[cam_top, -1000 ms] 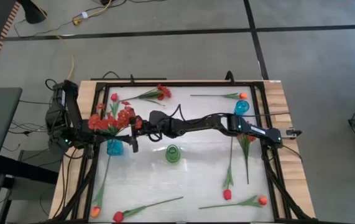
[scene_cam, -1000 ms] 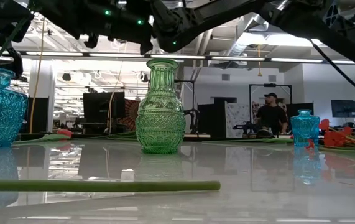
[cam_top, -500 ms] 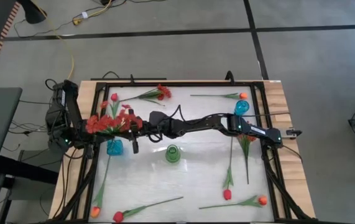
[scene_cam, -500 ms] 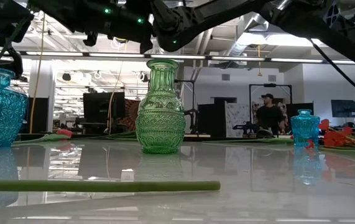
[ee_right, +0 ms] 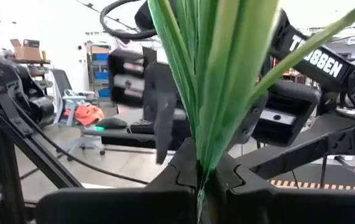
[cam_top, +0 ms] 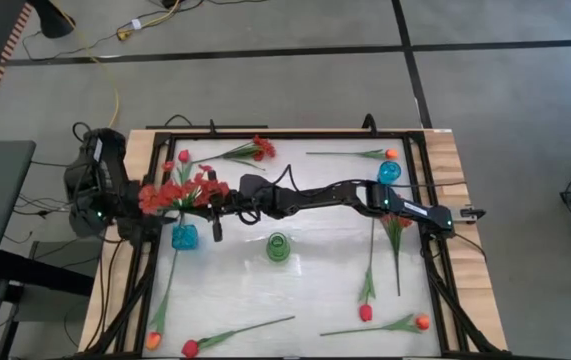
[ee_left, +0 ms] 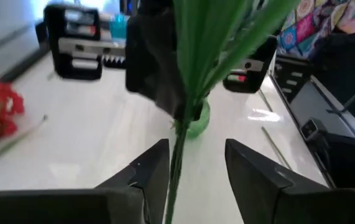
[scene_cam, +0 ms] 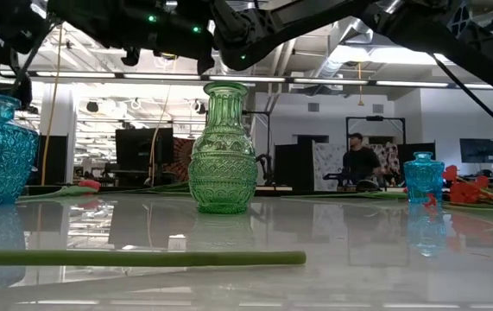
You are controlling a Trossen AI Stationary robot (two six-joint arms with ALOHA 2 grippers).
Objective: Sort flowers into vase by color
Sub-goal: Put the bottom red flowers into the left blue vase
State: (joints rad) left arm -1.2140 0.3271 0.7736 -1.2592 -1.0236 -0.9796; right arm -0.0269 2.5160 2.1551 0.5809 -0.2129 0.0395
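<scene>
The red spray [cam_top: 180, 192] has changed hands: right gripper [ee_right: 200, 177] jaws now pinch its stems, left gripper [ee_left: 183, 168] jaws have let go.

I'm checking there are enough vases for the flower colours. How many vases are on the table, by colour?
Blue vases: 2
Green vase: 1
Total: 3
</scene>
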